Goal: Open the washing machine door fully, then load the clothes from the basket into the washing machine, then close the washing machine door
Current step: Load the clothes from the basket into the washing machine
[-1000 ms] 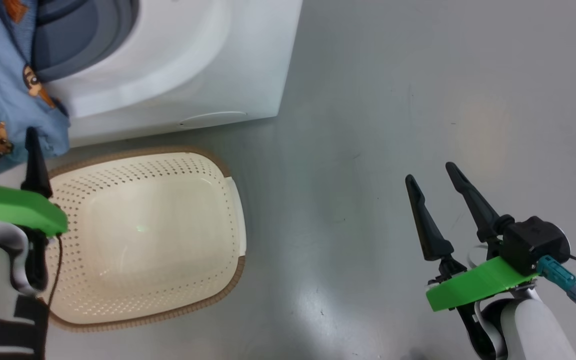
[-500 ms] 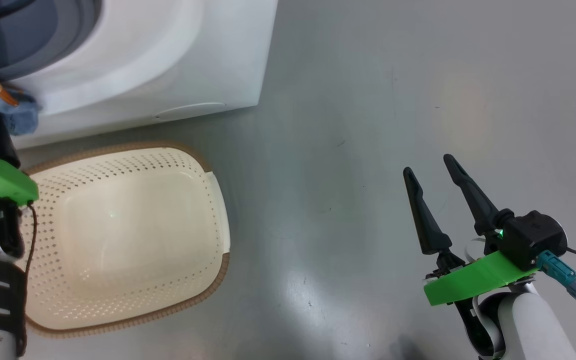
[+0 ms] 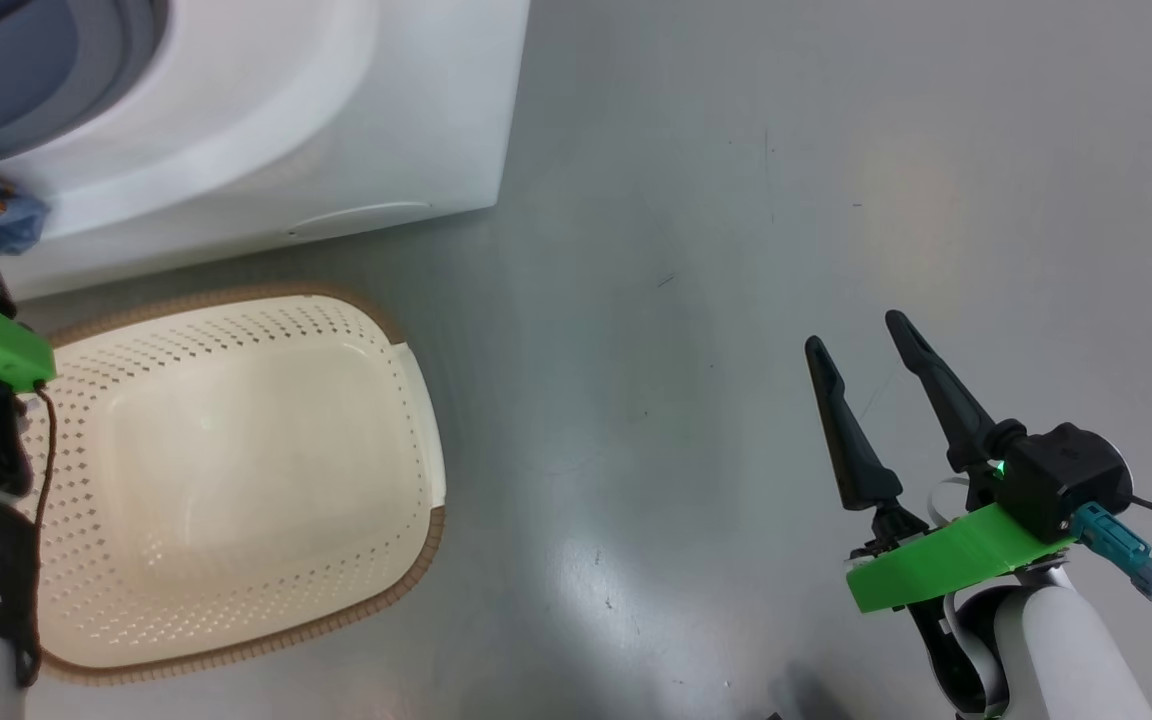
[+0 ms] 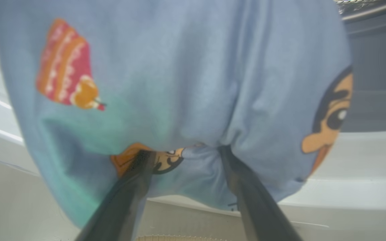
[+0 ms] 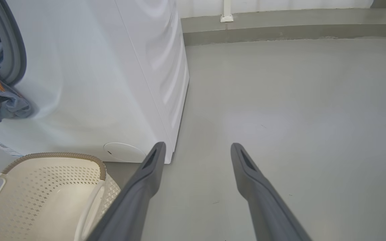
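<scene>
Left wrist view: the left gripper (image 4: 184, 152) has its two dark fingers (image 4: 129, 197) spread wide. Their tips are sunk into the lower fold of the clothes (image 4: 179, 83). The blue fabric bulges between and over the tips; it appears to be touched and propped rather than pinched.

The bundle fills the centre of this frame. The steel drum (image 4: 357, 2) edge and the grey gasket (image 4: 377, 67) lie at the upper right, and the white front of the washing machine (image 4: 347, 167) at the lower right. In the right wrist view, at the left edge, the same bundle hangs out of the machine's mouth and droops over the white panel, so it is partly in and partly out.

In the head view the basket (image 3: 236, 480) sits at the lower left, just below the machine's front, and has nothing in it. The right gripper (image 3: 856, 335), at the lower right, is likewise wide open and holds nothing. It is poised over the bare floor (image 3: 686, 200), well apart from the basket.

Judged step: loading, near its end, since the basket is empty and only this bundle lies at the opening. The next move calls for pushing the fabric past the gasket lip and deep into the drum, so that no hem lies across the sill. The fingers would then need to withdraw cleanly without dragging cloth back out. Closing the washing machine door is not yet done.
</scene>
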Robot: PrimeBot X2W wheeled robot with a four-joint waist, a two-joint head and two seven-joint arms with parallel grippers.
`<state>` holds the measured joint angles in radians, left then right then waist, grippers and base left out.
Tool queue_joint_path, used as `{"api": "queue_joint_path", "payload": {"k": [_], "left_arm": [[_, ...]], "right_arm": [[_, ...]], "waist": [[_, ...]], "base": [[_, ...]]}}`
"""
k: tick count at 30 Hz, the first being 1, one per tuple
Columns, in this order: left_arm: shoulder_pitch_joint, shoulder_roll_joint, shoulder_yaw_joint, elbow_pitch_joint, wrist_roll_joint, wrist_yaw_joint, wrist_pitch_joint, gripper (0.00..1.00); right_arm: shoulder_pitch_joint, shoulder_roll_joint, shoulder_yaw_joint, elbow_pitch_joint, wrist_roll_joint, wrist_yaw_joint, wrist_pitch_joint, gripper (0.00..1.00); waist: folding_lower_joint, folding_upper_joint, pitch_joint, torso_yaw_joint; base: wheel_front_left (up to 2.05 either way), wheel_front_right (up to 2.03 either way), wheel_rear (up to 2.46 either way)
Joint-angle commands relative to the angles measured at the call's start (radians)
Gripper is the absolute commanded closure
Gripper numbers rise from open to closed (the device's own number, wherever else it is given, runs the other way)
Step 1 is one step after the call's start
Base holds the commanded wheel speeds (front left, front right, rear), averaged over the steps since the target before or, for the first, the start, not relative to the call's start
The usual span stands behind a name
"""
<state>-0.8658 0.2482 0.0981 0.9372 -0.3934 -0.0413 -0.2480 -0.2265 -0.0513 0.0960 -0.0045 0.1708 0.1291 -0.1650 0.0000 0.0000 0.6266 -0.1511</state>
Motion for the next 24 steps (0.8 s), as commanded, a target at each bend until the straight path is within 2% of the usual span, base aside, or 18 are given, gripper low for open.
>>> {"api": "queue_joint_path", "payload": {"k": [1, 2, 3, 6, 12, 24], "left_arm": [[-0.015, 0.054, 0.025, -0.014, -0.004, -0.005, -0.012, 0.53], [-0.018, 0.053, 0.026, -0.013, -0.006, -0.008, -0.012, 0.95], [-0.021, 0.053, 0.028, -0.013, -0.008, -0.013, -0.013, 1.00], [-0.026, 0.051, 0.038, -0.032, -0.014, -0.028, -0.013, 1.00], [0.009, 0.051, 0.045, -0.109, 0.017, -0.031, -0.013, 1.00], [0.128, 0.048, 0.040, -0.438, 0.128, 0.007, -0.014, 1.00]], "right_arm": [[-0.001, 0.001, 0.024, -0.019, 0.009, 0.002, -0.009, 0.00], [-0.001, 0.001, 0.023, -0.019, 0.009, 0.002, -0.009, 0.00], [-0.001, 0.001, 0.023, -0.019, 0.009, 0.002, -0.009, 0.00], [-0.001, 0.001, 0.022, -0.019, 0.008, 0.002, -0.009, 0.00], [-0.001, 0.001, 0.023, -0.012, 0.010, 0.002, -0.011, 0.00], [0.002, 0.001, 0.033, 0.003, 0.019, 0.002, -0.017, 0.00]], "waist": [[0.0000, 0.0000, 0.000, 0.000], [0.0000, 0.0000, 0.000, 0.000], [0.0000, 0.0000, -0.001, 0.001], [0.0000, 0.0000, -0.002, 0.003], [0.0000, 0.0000, -0.016, 0.010], [0.0000, 0.0000, -0.044, 0.017]], "base": [[0.00, 0.00, 0.00], [0.00, 0.00, 0.00], [0.00, 0.00, 0.00], [0.00, 0.00, 0.00], [0.00, 0.00, 0.00], [0.00, 0.00, 0.00]]}}
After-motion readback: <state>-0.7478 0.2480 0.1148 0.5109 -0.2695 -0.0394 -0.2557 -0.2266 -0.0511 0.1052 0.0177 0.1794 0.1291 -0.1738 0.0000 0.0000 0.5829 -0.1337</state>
